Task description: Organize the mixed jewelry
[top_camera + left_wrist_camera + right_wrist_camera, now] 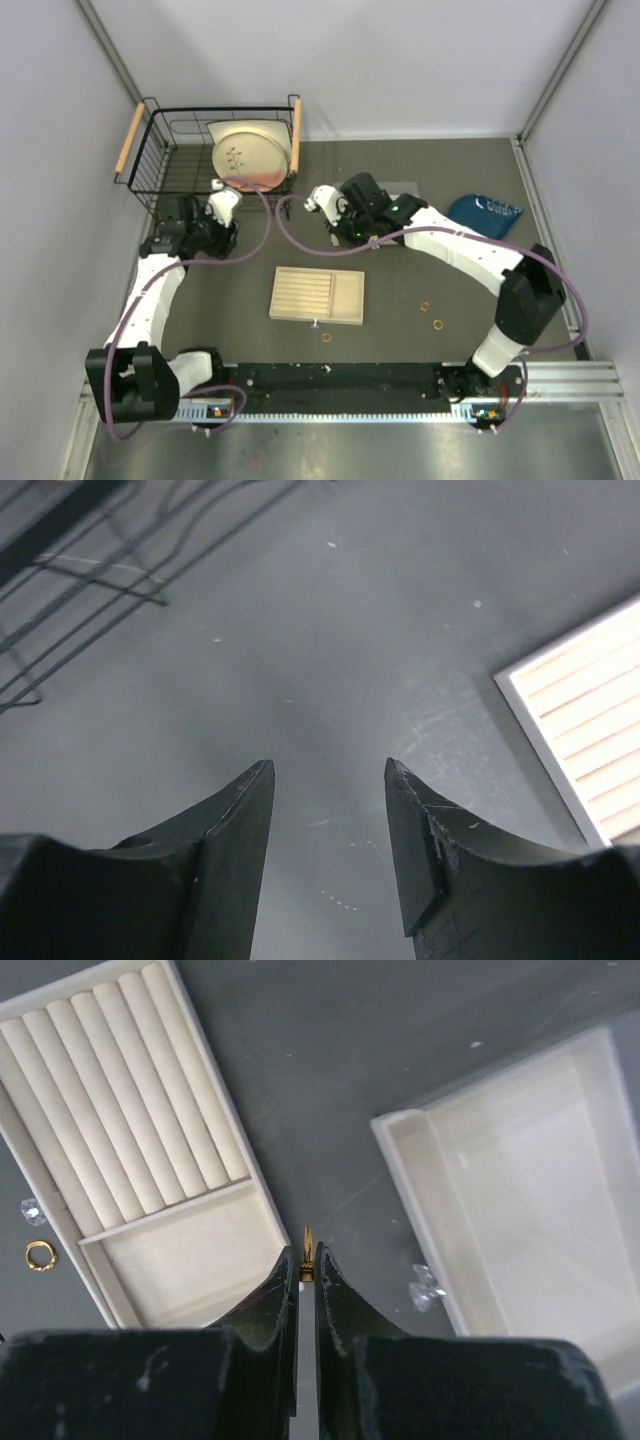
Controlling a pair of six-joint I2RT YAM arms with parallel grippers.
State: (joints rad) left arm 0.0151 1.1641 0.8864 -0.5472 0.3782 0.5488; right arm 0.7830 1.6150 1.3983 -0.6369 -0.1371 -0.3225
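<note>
- Your right tool (307,1253) is closed on a small gold ring (308,1240), over the strip of bench (330,1100) between the ridged tray (120,1110) and an open beige box (520,1170).
- Your left tool (328,764) stands open, nothing between its fingers, over bare bench near the tray's corner.
- A loose ring (326,336) lies just in front of the tray; a second ring (425,307) and a third ring (438,324) lie to its right.

My top camera looks down from above and behind the near edge over the whole table (400,190). Both wrist cameras sit close above it, facing down. All three share the ridged tray (317,295), which lies toward the near edge.
</note>
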